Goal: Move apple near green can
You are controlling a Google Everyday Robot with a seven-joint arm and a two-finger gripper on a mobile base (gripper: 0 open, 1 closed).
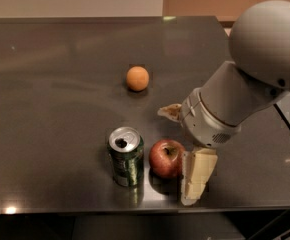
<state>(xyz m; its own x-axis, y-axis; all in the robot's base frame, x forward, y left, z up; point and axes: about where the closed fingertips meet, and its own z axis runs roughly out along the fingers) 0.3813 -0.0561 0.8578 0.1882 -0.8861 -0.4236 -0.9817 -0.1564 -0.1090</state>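
Note:
The red apple (166,158) rests on the dark table (60,84) just right of the green can (126,156), a small gap apart. The can stands upright with its silver top and dark hole showing. My gripper (184,144) is right beside the apple on its right. Its fingers are spread wide: one cream fingertip (198,174) lies at the apple's right side, and the other (171,111) is behind and above the apple. The gripper is open and does not clasp the apple.
A plain orange round fruit (137,78) lies farther back near the table's middle. My bulky grey arm (245,89) covers the right part of the table. The table's front edge (85,208) runs just below the can.

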